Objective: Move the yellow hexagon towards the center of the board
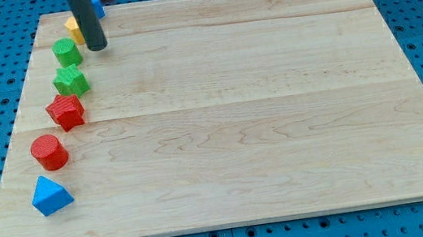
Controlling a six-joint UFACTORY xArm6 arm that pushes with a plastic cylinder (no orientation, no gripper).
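your tip (96, 48) bare rod — no jaws, held nothing | sat just right of yellow block (73, 28) at board's (278, 126) top-left, shape part hidden | risk: pushing from there drove it off-edge — or clipped green cylinder (66, 52)

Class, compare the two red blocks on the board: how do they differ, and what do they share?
The red cylinder has a round, smooth outline; the red star has a pointed, notched one. The red cylinder lies nearer the view's bottom, next to the blue triangle; the red star lies above it, beside the green star. Both are red and sit along the board's left edge.
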